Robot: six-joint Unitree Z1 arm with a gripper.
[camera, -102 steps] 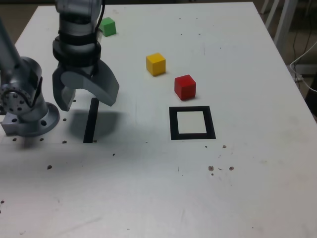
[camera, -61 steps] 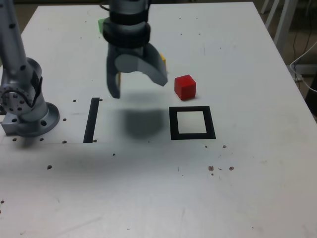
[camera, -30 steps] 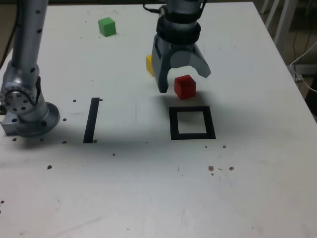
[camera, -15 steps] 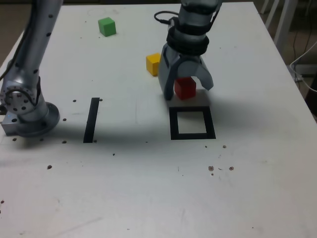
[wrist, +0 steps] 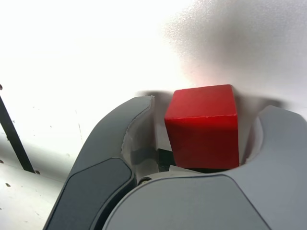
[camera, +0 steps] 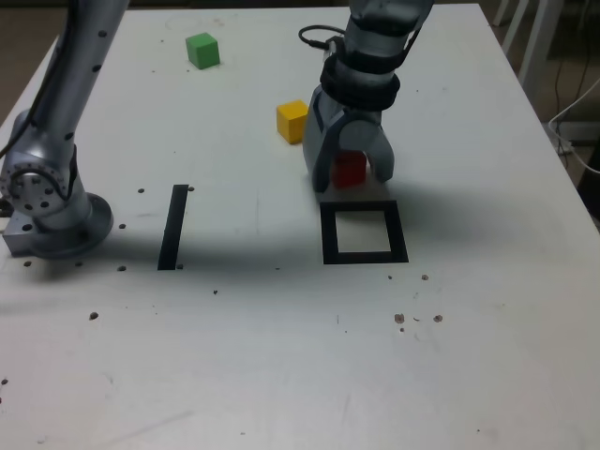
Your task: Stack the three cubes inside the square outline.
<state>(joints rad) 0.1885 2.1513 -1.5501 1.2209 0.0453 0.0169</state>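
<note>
One table (camera: 487,356) carries all. The square outline (camera: 364,232) lies just in front of the gripper (camera: 349,175), toward the camera. The red cube (camera: 351,170) sits on the table between the jaws, which stand partly apart around it; one side shows a gap.

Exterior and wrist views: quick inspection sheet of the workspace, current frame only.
Surface: white table, scattered dark specks.
Job's things: red cube on the table between the fingers, just outside the square outline, which has nothing in it; yellow cube and green cube stand apart.
Clutter: straight black strip.
Grippers: gripper straddles the red cube; a gap shows at one finger, contact unclear.
Cables: black cable on the arm; white cable off the table.
Surroundings: arm base at the exterior view's left; white legs beyond the table.
</note>
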